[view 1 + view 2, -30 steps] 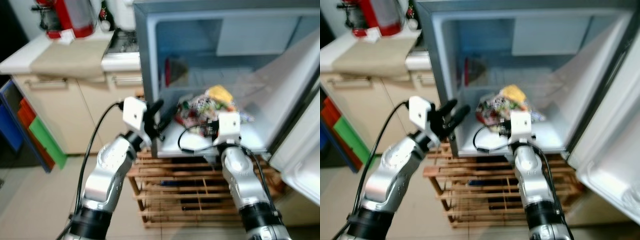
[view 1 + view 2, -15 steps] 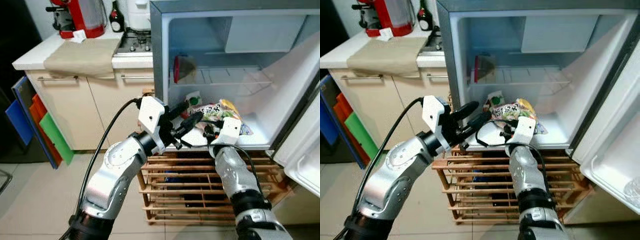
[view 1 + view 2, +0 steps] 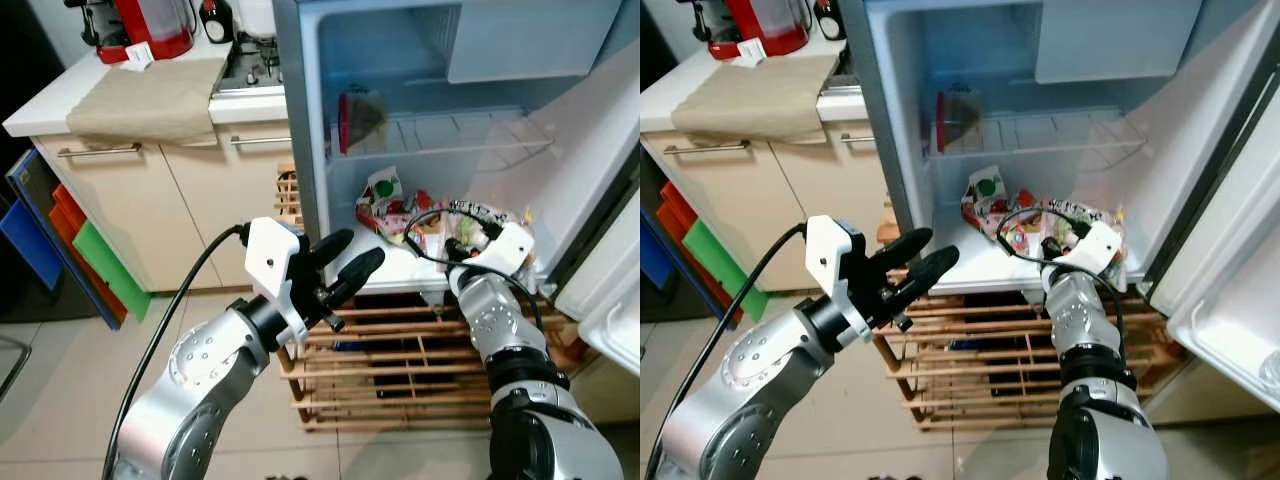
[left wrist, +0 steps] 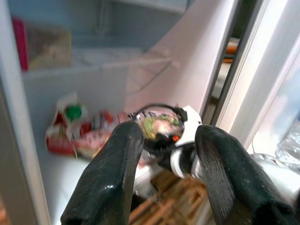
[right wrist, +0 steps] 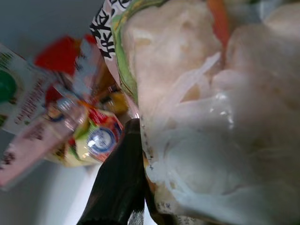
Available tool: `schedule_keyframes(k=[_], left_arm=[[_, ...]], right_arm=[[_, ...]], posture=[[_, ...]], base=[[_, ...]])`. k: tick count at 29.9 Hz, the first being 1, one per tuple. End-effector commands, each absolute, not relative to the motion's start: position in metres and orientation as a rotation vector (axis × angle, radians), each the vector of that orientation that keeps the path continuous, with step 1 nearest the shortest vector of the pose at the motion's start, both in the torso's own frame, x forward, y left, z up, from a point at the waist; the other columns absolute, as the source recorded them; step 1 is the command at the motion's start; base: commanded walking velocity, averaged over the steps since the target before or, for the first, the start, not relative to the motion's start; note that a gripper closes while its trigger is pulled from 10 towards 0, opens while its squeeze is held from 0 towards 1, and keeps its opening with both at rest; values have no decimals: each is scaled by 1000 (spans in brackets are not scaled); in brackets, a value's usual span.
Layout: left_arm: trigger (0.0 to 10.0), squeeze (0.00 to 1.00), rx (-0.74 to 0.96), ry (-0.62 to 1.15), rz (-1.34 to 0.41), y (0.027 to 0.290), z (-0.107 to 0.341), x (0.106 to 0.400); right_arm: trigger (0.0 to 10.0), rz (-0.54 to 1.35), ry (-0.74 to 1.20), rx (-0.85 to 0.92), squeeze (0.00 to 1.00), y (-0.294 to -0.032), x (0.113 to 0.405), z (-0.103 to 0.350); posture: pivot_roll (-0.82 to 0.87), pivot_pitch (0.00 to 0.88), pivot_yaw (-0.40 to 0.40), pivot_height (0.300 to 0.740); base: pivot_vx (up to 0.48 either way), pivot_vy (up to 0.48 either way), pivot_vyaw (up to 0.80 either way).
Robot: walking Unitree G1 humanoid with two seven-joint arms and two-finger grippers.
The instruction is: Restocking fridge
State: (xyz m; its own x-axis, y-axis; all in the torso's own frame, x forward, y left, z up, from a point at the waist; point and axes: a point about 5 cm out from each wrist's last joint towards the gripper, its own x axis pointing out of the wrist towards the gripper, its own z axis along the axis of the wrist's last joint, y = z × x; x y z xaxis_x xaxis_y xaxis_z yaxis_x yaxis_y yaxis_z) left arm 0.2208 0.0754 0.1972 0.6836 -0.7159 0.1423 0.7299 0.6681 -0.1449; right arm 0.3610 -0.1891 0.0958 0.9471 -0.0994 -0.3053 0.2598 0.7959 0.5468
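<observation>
Standing open: fridge; beige cabinets shut; wooden rack beneath.

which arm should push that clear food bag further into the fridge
Right, probably. The right gripper is already inside the fridge against the bag, one finger touching it. The left gripper is open and empty, hanging outside in front of the fridge.

The fridge had a brushed grey metal shell and smooth white plastic lining. Glossy, crinkled clear plastic wrapped the food bag. The rack beneath was bare slatted wood; the towel looked matt beige cloth.
</observation>
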Motion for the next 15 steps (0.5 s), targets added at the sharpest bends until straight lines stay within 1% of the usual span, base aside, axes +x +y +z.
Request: schedule_keyframes(k=[1, 3, 6, 9, 10, 11, 12, 13, 14, 15], left_arm=[[10000, 0, -197, -71, -808, 76, 200, 216], [10000, 0, -206, -60, -802, 76, 201, 212], [10000, 0, -224, -39, -773, 77, 200, 207], [10000, 0, -232, -31, -763, 77, 200, 206], [10000, 0, -235, -15, -734, 76, 199, 203], [10000, 0, -234, -9, -721, 76, 199, 203], [10000, 0, -229, 0, -706, 76, 197, 203], [10000, 0, -229, 5, -696, 76, 197, 202], [10000, 0, -232, 8, -690, 75, 197, 201], [10000, 0, -232, 8, -690, 75, 197, 201]], right_arm=[[0, -158, 244, 643, 0, -182, 366, 106], [0, -141, 228, 645, 0, -182, 366, 107], [0, -65, 205, 611, 0, -178, 367, 113], [0, -40, 204, 592, 0, -177, 368, 115], [0, 18, 217, 499, 0, -178, 369, 118], [0, 36, 229, 450, 0, -179, 369, 119], [392, 60, 237, 408, 0, -180, 370, 121], [6549, 77, 242, 370, 0, -181, 370, 122], [10000, 98, 240, 314, 0, -182, 370, 125], [10000, 98, 240, 314, 0, -182, 370, 125]], posture=[[52, 194, 140, 740], [52, 210, 142, 740], [44, 238, 142, 740], [43, 240, 142, 740], [33, 256, 137, 740], [30, 259, 135, 740], [30, 259, 135, 740], [25, 265, 130, 740], [24, 266, 128, 740], [24, 266, 128, 740]], base=[[0, 0, 0], [0, 0, 0], [0, 0, 0], [0, 0, 0], [0, 0, 0], [0, 0, 0], [0, 0, 0], [0, 0, 0], [0, 0, 0], [0, 0, 0]])
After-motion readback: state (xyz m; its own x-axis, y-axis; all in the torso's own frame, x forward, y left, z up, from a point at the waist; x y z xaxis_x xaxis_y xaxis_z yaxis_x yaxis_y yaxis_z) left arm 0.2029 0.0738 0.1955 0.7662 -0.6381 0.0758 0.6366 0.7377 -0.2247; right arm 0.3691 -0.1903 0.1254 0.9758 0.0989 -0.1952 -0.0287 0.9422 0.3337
